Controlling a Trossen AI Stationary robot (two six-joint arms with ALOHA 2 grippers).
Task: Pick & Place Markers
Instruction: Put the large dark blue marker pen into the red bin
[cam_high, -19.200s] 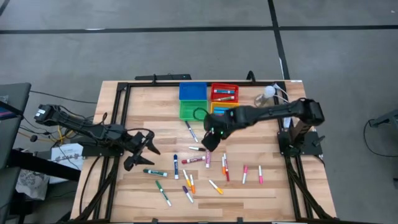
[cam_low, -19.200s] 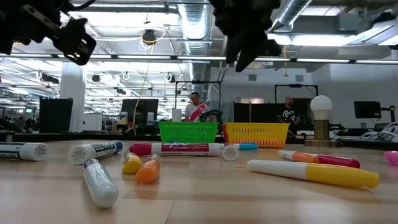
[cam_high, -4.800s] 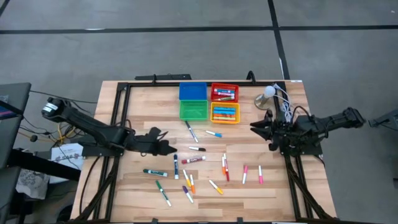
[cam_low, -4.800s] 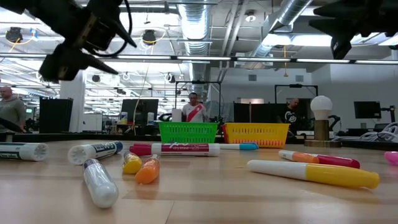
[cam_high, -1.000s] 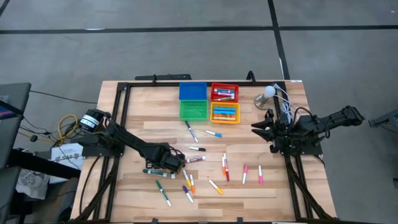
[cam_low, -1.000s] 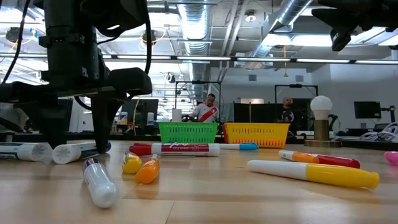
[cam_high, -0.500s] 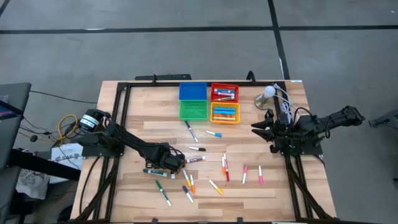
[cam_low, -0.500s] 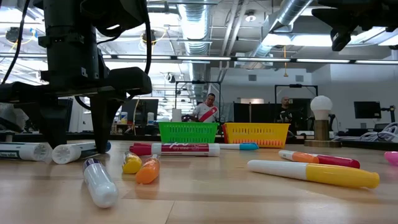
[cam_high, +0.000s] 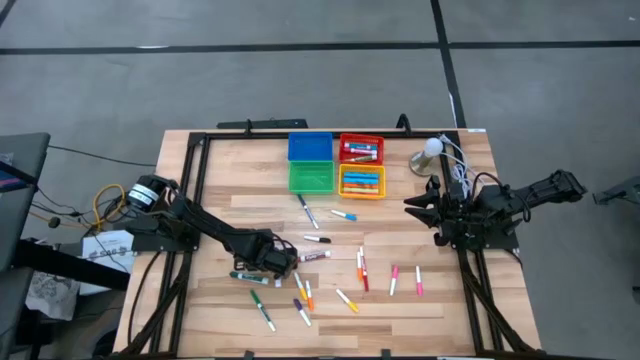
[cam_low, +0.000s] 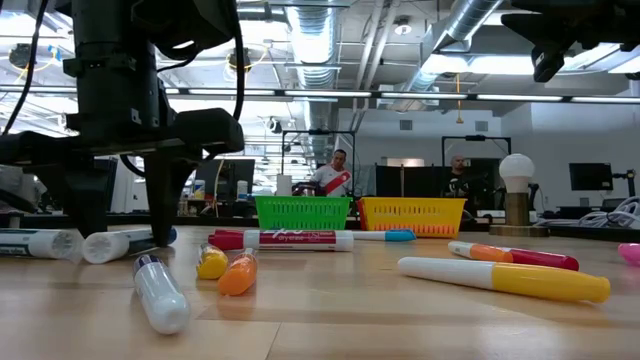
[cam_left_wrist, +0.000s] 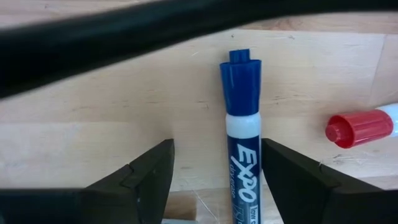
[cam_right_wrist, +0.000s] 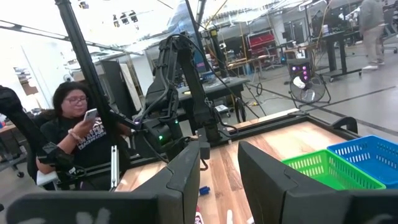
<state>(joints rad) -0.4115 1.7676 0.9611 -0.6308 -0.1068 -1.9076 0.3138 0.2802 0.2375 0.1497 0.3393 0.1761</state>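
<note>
Several markers lie scattered on the wooden table (cam_high: 220, 165). My left gripper (cam_high: 279, 262) points straight down at the table's middle left. It is open, and its two fingers stand on either side of a white marker with a blue cap (cam_left_wrist: 242, 143). That marker lies flat on the table between them (cam_low: 125, 243). A red-capped marker (cam_left_wrist: 360, 126) lies close by. My right gripper (cam_high: 412, 205) waits level above the table's right side. It is open, with nothing between its fingers (cam_right_wrist: 219, 180). My left gripper has one finger (cam_left_wrist: 292, 174) right against the blue-capped marker's barrel (cam_left_wrist: 252, 155); the other finger stands clear of it. I cannot tell whether the near finger touches the barrel. The marker lies flat on the table, along the gap between the fingers.
Four bins stand at the back middle: blue (cam_high: 310, 147), red (cam_high: 361, 149), green (cam_high: 311, 177), yellow (cam_high: 361, 182). A small lamp (cam_high: 432, 150) stands at the back right. More markers lie near the front (cam_high: 300, 300). A seated person (cam_right_wrist: 81, 137) shows beyond the table's left side.
</note>
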